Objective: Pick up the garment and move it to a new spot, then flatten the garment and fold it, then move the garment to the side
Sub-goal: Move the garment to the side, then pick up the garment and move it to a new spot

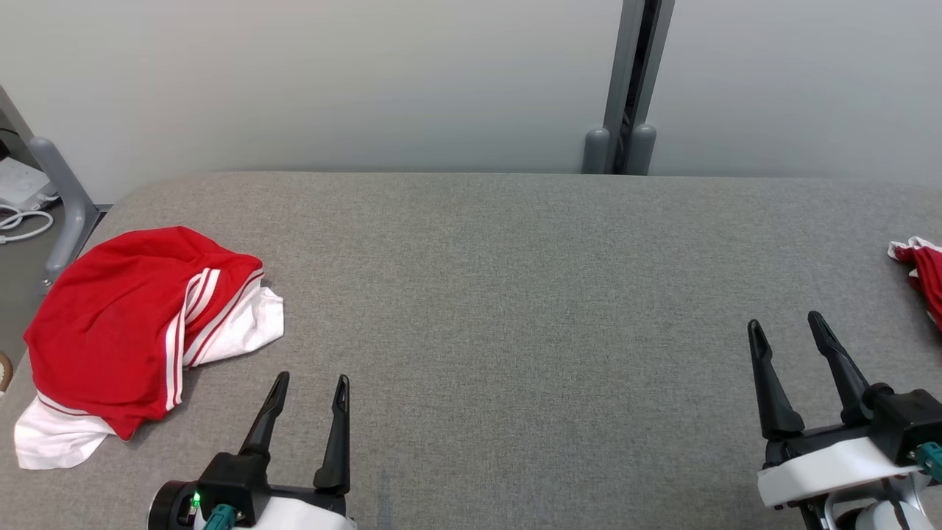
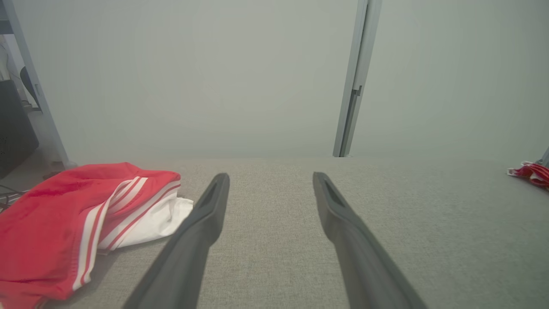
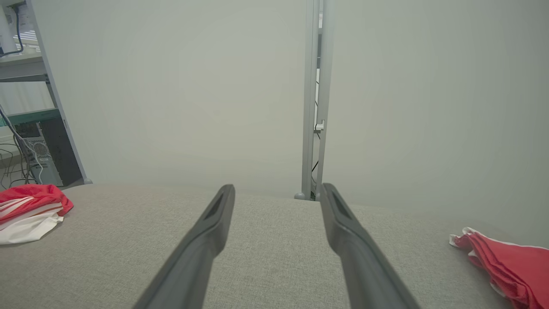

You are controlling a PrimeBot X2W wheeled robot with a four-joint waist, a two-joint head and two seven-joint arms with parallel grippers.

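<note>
A crumpled red garment with white stripes and white trim lies in a heap at the left end of the grey fabric table. It also appears at the left of the left wrist view as the garment and far left in the right wrist view as the garment. My left gripper hovers open just right of the heap, nothing between its fingers. My right gripper stands open near the table's right end, also holding nothing.
A second red and white cloth lies folded at the table's right edge, close to my right gripper; the same cloth is visible at lower right in the right wrist view. A grey post rises behind the table. A grey frame leg stands off the left corner.
</note>
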